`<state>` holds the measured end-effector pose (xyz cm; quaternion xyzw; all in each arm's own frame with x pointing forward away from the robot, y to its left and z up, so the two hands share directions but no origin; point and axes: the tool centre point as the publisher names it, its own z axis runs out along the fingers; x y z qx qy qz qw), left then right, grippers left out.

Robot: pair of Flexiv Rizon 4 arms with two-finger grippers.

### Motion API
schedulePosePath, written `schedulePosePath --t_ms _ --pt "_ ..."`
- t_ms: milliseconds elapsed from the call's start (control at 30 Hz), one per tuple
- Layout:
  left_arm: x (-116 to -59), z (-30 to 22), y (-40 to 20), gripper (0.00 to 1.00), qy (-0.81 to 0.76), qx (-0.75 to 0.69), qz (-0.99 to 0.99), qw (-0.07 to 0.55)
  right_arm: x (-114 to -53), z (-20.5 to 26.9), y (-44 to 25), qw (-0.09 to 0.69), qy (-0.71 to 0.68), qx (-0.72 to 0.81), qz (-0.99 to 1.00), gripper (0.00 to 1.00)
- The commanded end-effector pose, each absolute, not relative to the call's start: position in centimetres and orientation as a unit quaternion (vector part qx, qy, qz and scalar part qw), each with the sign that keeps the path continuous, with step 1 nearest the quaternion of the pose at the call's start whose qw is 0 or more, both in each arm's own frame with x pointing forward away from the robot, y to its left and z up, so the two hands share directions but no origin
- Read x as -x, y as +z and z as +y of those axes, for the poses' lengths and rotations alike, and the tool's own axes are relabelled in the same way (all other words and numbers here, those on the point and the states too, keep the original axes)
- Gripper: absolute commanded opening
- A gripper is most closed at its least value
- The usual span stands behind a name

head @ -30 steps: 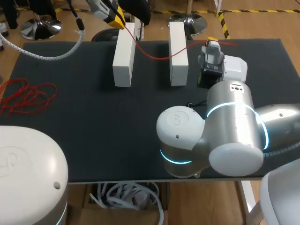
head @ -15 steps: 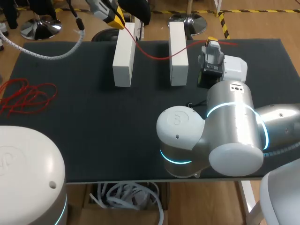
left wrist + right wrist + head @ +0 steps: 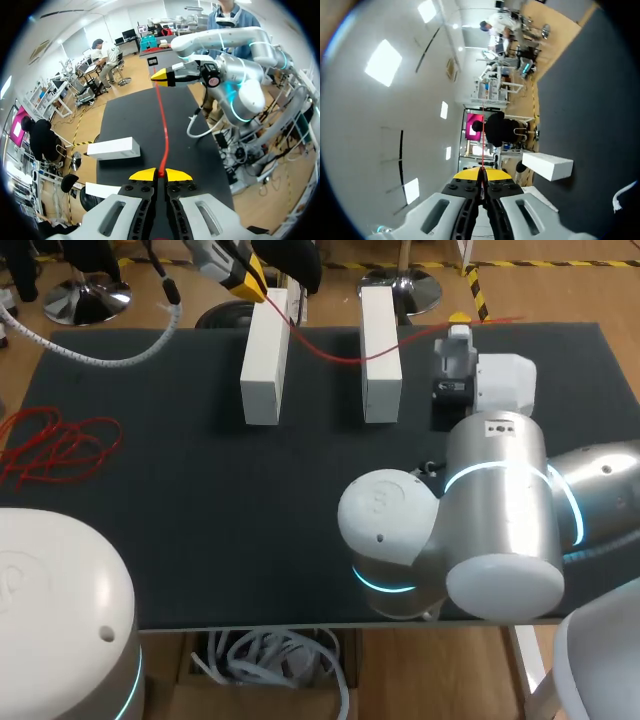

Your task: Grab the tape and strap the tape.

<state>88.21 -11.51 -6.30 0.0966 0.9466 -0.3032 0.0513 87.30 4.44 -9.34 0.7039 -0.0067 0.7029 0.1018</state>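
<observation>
The red tape [image 3: 325, 354] is stretched as one thin line between the two grippers. The left gripper [image 3: 246, 282] has its yellow tips pressed together on one end of it; in the left wrist view the tape [image 3: 163, 120] comes out exactly from between the closed tips of this gripper [image 3: 160, 174] and runs straight ahead to the right gripper [image 3: 163, 77]. The right gripper [image 3: 457, 324] is clamped on the tape in the same way: in its own wrist view the fingers [image 3: 481, 174] are together and the tape [image 3: 482, 137] leaves from between them as a very fine line.

From the left gripper the tape passes over the first white block [image 3: 264, 360], which lies just beside that gripper, sinks a little in the gap, then crosses the second white block [image 3: 380, 355], which lies near the right gripper. I cannot tell whether it touches the blocks. Both blocks lie parallel on the dark table [image 3: 200, 500]. A loose red coil [image 3: 55, 446] lies on the table well apart from both grippers, on the left arm's side.
</observation>
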Motion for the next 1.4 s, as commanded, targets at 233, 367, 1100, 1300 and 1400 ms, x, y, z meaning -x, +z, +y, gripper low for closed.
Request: schedulePosePath --t_ms 233,367,1100,1300,1400 --pt "-88.2 -11.5 -6.2 0.0 -0.301 -0.096 0.947 0.05 -88.4 3.4 -5.6 0.305 0.682 -0.635 0.198 0.0" --pt "-88.2 -11.5 -6.2 0.0 -0.301 -0.096 0.947 0.05 -88.0 3.9 -4.9 0.328 0.651 -0.646 0.227 0.0" --pt "-88.2 -11.5 -6.2 0.0 -0.301 -0.096 0.947 0.05 -86.8 4.8 -3.7 0.311 0.647 -0.658 0.225 0.0" --pt "-88.2 -11.5 -6.2 0.0 -0.301 -0.096 0.947 0.05 -87.4 5.3 -3.6 0.359 0.582 -0.648 0.337 0.0" --pt "-88.2 -11.5 -6.2 0.0 -0.301 -0.096 0.947 0.05 -87.5 5.1 -3.4 0.378 0.552 -0.636 0.386 0.0"
